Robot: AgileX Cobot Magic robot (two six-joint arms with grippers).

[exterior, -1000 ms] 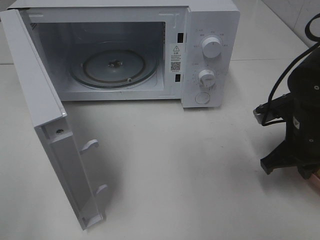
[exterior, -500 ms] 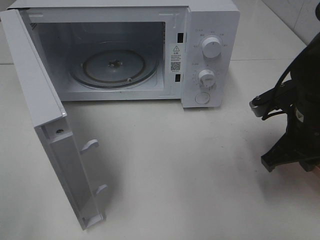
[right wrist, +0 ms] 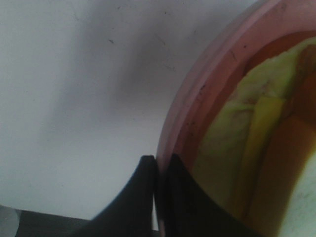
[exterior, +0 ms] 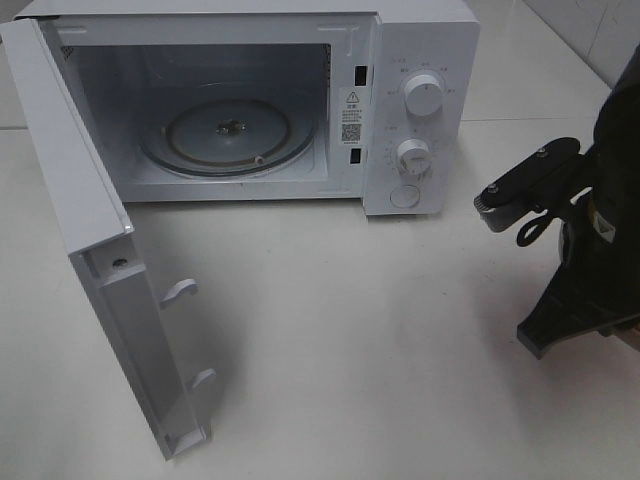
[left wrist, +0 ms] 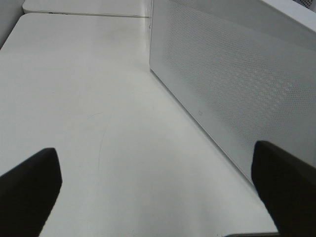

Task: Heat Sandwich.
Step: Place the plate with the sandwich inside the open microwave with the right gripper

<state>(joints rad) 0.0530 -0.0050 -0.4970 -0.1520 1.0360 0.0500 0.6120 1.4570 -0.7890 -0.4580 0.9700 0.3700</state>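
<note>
The sandwich (right wrist: pixel 256 123), pale bread with yellow-green filling, lies on a round pink plate (right wrist: pixel 207 84) in the right wrist view. My right gripper (right wrist: pixel 158 160) is shut on the plate's rim, one finger on each side of the edge. From above, only my black right arm (exterior: pixel 600 250) and a sliver of the plate show at the right edge of the table; the rest of the plate and the sandwich are out of that view. My left gripper (left wrist: pixel 158 197) stands open over bare table beside the outer face of the microwave door (left wrist: pixel 232 84), with nothing between its fingers.
The white microwave (exterior: pixel 420 60) stands at the back with its door (exterior: pixel 90 220) swung wide open toward the front left. Its glass turntable (exterior: pixel 225 135) carries nothing. Two knobs (exterior: pixel 423 95) sit on its right panel. White table (exterior: pixel 350 340) lies in front.
My right arm has tilted: its wrist bracket has swung up and to the left. The microwave and its door have not moved.
</note>
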